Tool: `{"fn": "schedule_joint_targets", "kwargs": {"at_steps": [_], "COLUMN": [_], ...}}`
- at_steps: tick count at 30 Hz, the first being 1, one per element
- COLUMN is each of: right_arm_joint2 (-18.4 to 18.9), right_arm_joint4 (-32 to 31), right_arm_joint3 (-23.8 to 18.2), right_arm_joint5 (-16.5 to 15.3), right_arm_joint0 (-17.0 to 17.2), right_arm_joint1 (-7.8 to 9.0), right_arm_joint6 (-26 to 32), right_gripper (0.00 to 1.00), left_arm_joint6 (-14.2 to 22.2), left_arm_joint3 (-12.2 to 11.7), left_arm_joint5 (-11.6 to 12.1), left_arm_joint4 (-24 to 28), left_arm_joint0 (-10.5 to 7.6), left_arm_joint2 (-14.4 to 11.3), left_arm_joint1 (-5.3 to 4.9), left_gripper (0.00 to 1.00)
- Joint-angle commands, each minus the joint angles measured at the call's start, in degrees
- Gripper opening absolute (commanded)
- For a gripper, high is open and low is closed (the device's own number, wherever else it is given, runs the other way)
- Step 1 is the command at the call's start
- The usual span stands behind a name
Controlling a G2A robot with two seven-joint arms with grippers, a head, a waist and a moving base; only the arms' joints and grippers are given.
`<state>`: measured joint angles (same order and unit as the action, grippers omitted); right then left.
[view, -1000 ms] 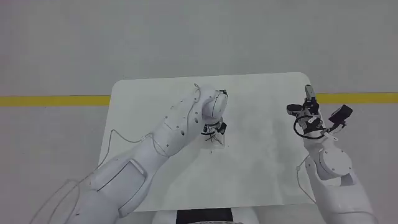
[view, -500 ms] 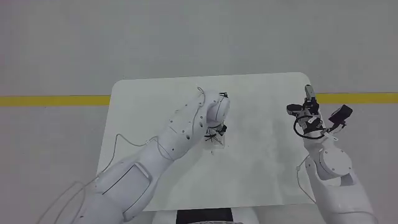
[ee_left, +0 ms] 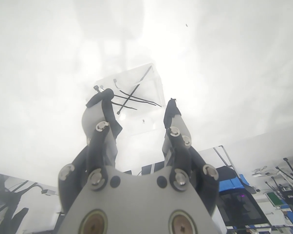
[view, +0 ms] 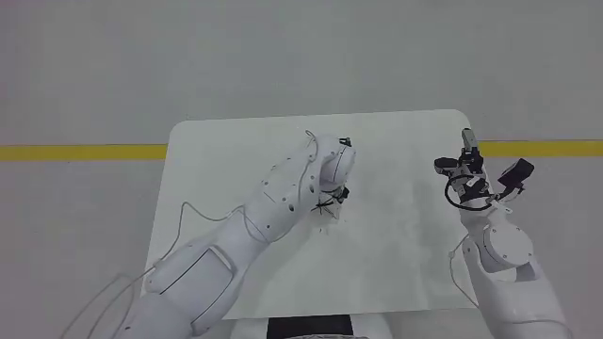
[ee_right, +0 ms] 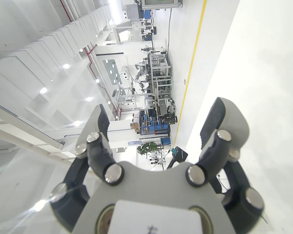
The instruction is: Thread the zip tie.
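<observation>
Zip ties point(ee_left: 127, 99) lie crossed in a clear tray point(ee_left: 158, 83) at the middle of the table point(view: 396, 254).
Left gripper point(ee_left: 140, 98) hangs over the tray, fingers apart, holding nothing; right gripper point(ee_right: 158, 110) sits by the table's right edge, well apart, fingers likewise spread and empty.

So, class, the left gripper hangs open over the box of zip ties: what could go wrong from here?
The zip ties lie crossed in the clear box, so the open left gripper may pinch several, or none.
One fingertip looks close to the box rim; closing might shove the box.
The open right gripper is far off, so threading needs a long carry.
</observation>
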<state>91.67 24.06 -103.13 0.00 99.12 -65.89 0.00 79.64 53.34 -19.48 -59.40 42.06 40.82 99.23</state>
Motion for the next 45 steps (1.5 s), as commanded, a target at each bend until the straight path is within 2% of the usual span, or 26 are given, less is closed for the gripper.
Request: {"fn": "schedule_joint_targets", "kwargs": {"at_steps": [1,10,18,25,36,45], "right_arm_joint2": [0.0,0.0,0.0,0.0,0.0,0.0], "right_arm_joint4": [0.0,0.0,0.0,0.0,0.0,0.0], "right_arm_joint3": [0.0,0.0,0.0,0.0,0.0,0.0], "right_arm_joint5": [0.0,0.0,0.0,0.0,0.0,0.0], "right_arm_joint0": [0.0,0.0,0.0,0.0,0.0,0.0], "right_arm_joint1": [0.0,0.0,0.0,0.0,0.0,0.0], "right_arm_joint6": [0.0,0.0,0.0,0.0,0.0,0.0], "right_gripper": [1.0,1.0,1.0,1.0,1.0,1.0], "left_arm_joint6": [0.0,0.0,0.0,0.0,0.0,0.0], "left_arm_joint3": [0.1,0.5,1.7,3.4,7.3,8.0], "left_arm_joint5": [0.0,0.0,0.0,0.0,0.0,0.0], "left_arm_joint4": [-0.3,-1.9,-3.3,-4.3,-5.7,-6.1], "left_arm_joint0": [0.08,0.48,1.39,2.59,4.68,5.65], "left_arm_joint2": [-0.1,0.2,1.3,2.4,3.8,3.4], "left_arm_joint1": [0.08,0.32,0.05,-0.53,-2.16,-3.0], "left_gripper": [0.45,0.43,0.43,0.44,0.44,0.42]}}
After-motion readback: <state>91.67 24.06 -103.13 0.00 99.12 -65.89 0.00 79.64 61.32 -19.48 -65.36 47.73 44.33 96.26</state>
